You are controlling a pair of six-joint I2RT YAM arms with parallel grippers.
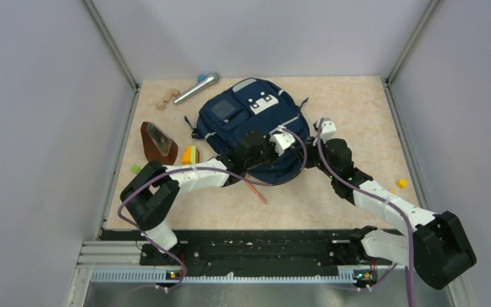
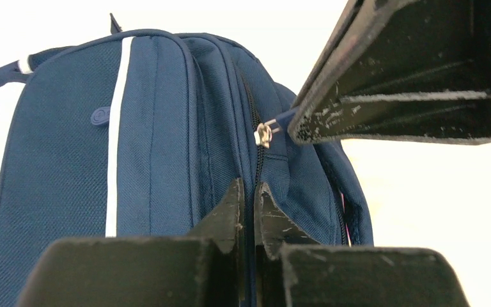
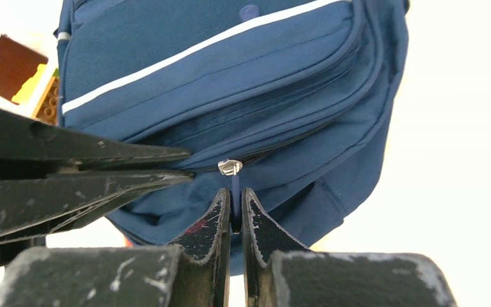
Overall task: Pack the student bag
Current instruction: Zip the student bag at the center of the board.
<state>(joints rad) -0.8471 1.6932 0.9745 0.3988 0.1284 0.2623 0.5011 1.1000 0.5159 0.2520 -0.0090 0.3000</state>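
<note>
Student bag lies flat, mid-table. White patch on its front pocket: marks too small to read. At the bag's 5 o'clock rim, right gripper pinches the blue zip pull. Left gripper is closed against the zip seam; cloth caught, cannot tell. Silver microphone at 10 o'clock.

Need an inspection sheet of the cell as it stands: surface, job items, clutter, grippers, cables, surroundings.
Surface: beige marbled table.
Job's things: student bag lying mid-table, front pocket up.
Clutter: microphone, wooden blocks, brown wedge, coloured block and green piece left of the bag; pink stick at its near edge; yellow block on the right.
Grippers: left gripper shut, pinching bag fabric beside the zip; right gripper shut on zip pull.
Cables: purple cables loop along both arms.
Surroundings: grey walls on three sides.
</note>
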